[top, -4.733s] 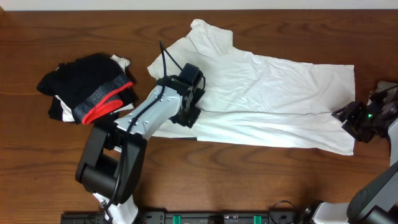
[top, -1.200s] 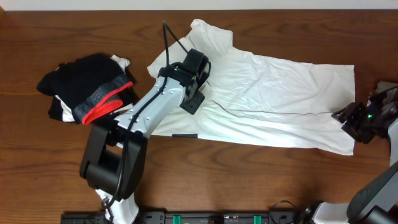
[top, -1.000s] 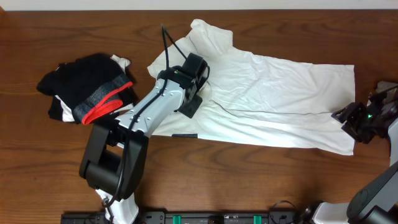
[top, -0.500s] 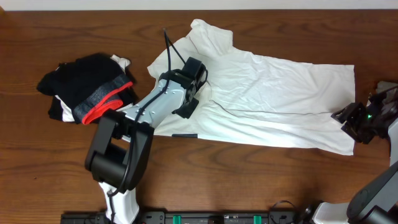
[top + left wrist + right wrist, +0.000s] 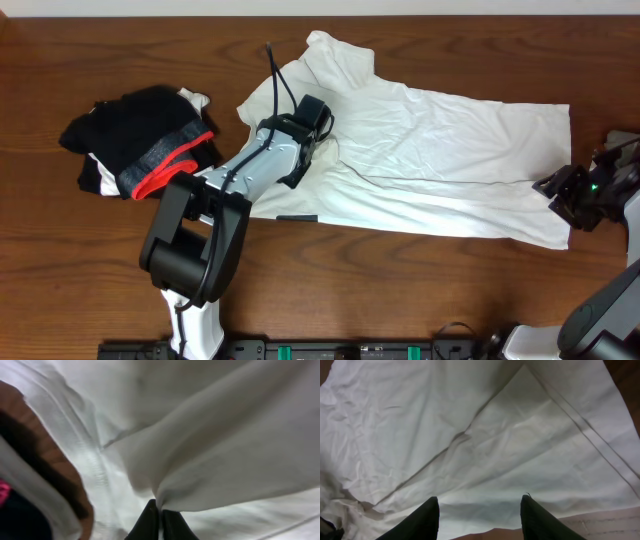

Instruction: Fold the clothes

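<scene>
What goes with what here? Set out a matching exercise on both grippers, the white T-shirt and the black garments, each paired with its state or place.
Things:
1. left gripper
2. right gripper
3. white T-shirt
4. black garments

States or places:
A. heaped at the left end of the table
B. fingers apart over white cloth
C. pinched shut on a white fold
D. spread out across the middle

Pairs: 1-C, 2-B, 3-D, 4-A
</scene>
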